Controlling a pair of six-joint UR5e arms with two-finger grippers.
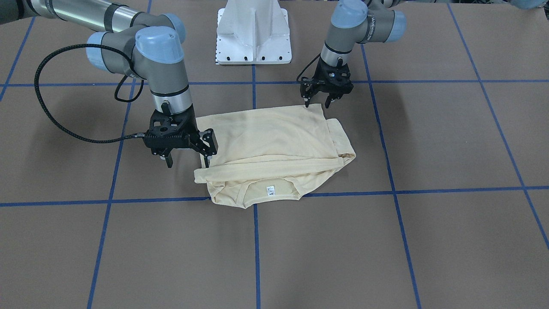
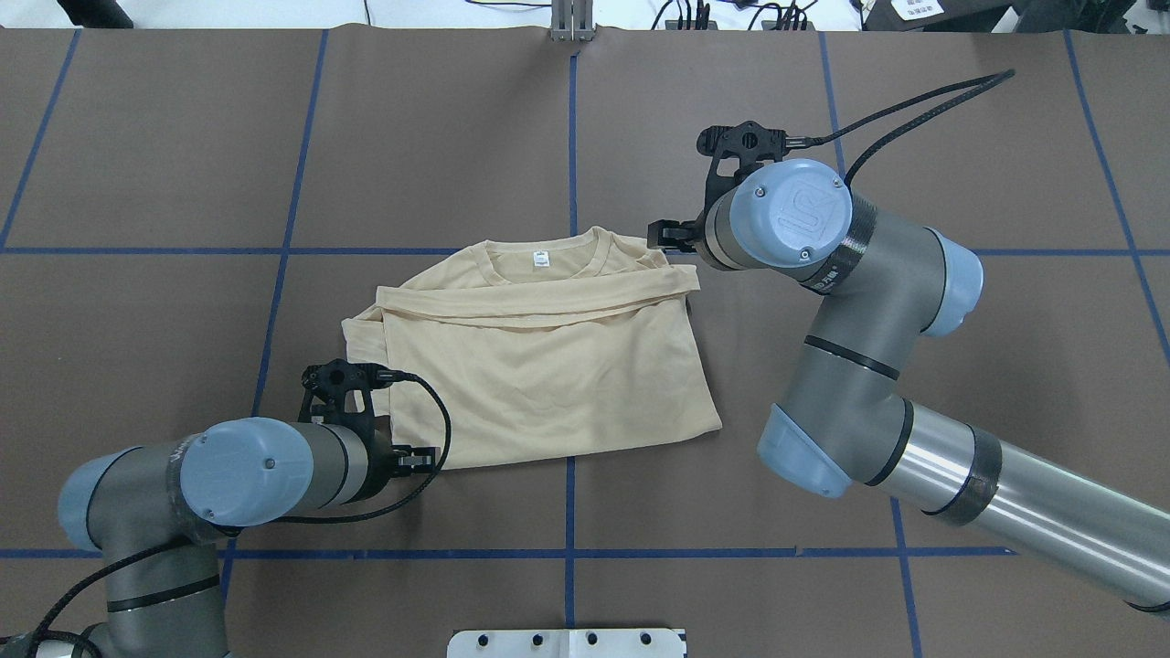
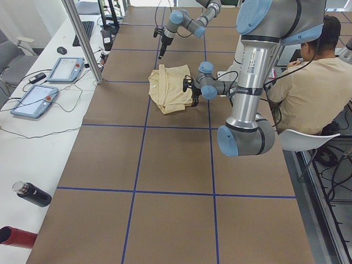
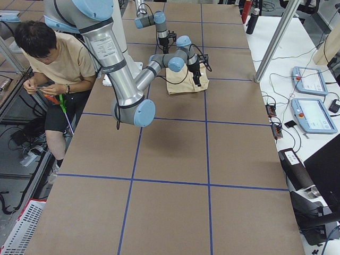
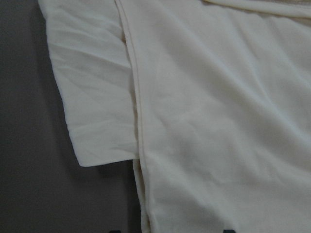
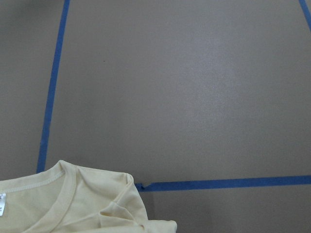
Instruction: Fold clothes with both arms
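The cream-yellow shirt (image 1: 274,141) lies folded flat at the table's middle, one sleeve sticking out at the side, with the collar and white neck label (image 1: 270,191) on the side away from the robot. Its print is hidden. It also shows in the overhead view (image 2: 539,384). My left gripper (image 1: 317,103) is open and points down over the hem corner nearest the robot, seen in the overhead view (image 2: 402,450). The left wrist view shows cloth (image 5: 218,121) right below it. My right gripper (image 1: 188,161) is open at the shoulder edge by the collar, one finger beside the cloth. The right wrist view shows the collar (image 6: 58,204).
The white pedestal (image 1: 253,34) stands at the robot's side of the brown table with blue tape lines (image 2: 571,512). A seated operator (image 3: 308,82) is beside the table. Teach pendants (image 3: 33,99) and bottles (image 3: 30,193) lie on a side bench.
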